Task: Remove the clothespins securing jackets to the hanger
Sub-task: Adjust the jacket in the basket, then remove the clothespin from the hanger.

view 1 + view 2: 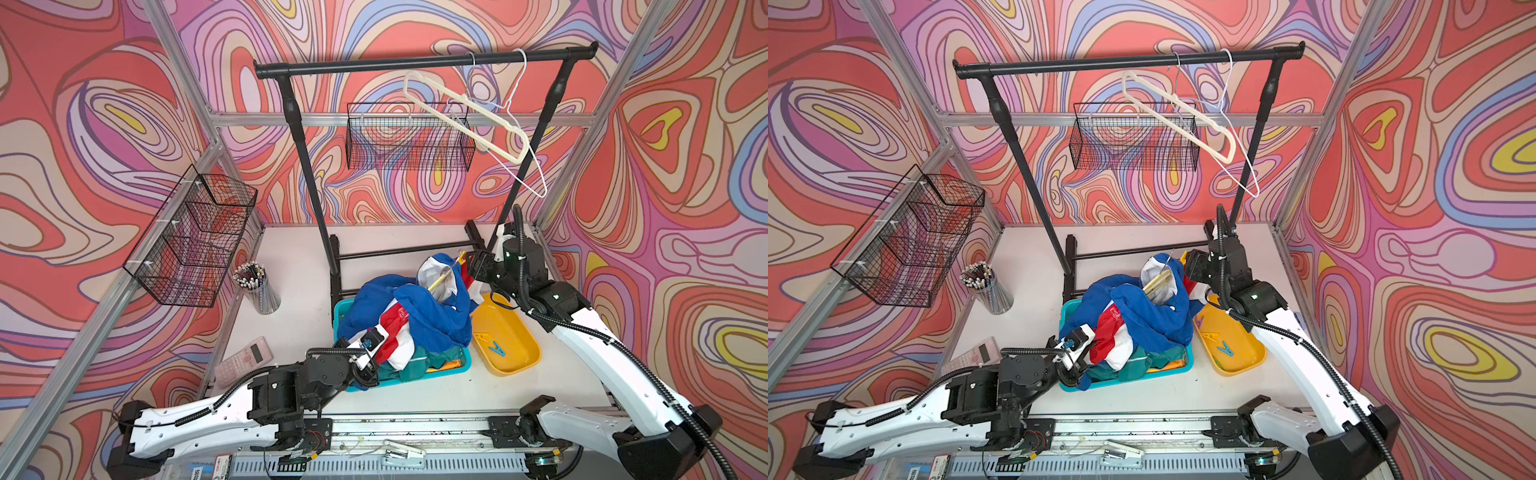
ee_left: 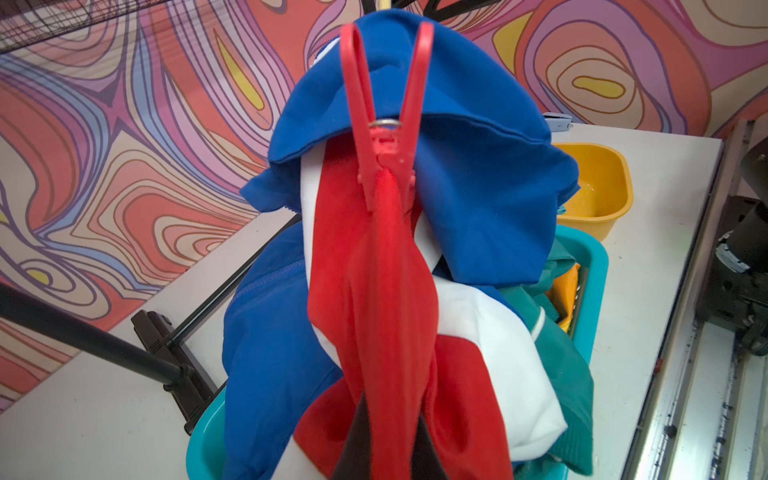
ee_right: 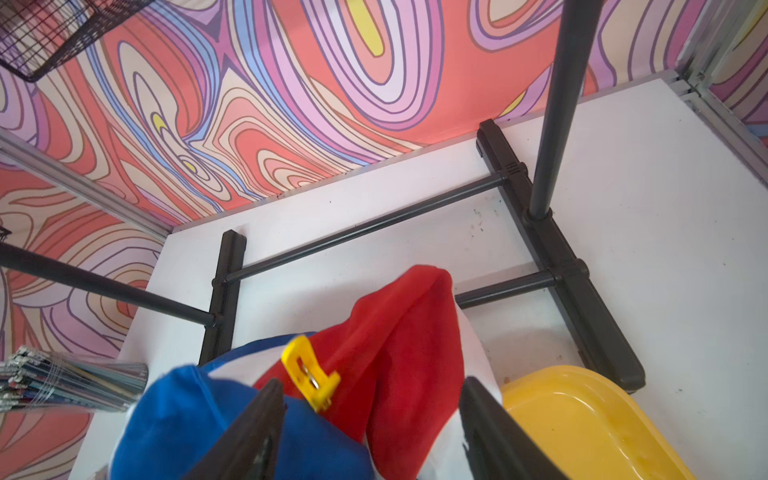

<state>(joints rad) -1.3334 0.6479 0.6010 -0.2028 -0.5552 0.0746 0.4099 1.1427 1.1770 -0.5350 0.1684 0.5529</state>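
Observation:
The blue jacket (image 1: pixel 419 309) with red and white bands is heaped over a teal bin (image 1: pixel 344 311), a wooden hanger (image 1: pixel 441 279) still inside it. My left gripper (image 2: pixel 390 419) is shut on a stretched fold of its red band. A red clothespin (image 2: pixel 386 124) is clipped on that fold just beyond the jaws, also seen from above (image 1: pixel 401 313). My right gripper (image 3: pixel 374 415) is open at the heap's far end, its jaws on either side of bunched red and blue cloth. A yellow clothespin (image 3: pixel 311 374) is clipped there, close to one finger. A teal jacket (image 1: pixel 415 365) lies underneath.
A yellow tray (image 1: pixel 519 357) right of the bin holds several loose clothespins, one blue (image 1: pixel 496 348). The black rack (image 1: pixel 415 64) carries a cream hanger (image 1: pixel 465 116) and a white wire hanger (image 1: pixel 524 160). A pencil cup (image 1: pixel 257 286) and a calculator (image 1: pixel 245 359) sit at left.

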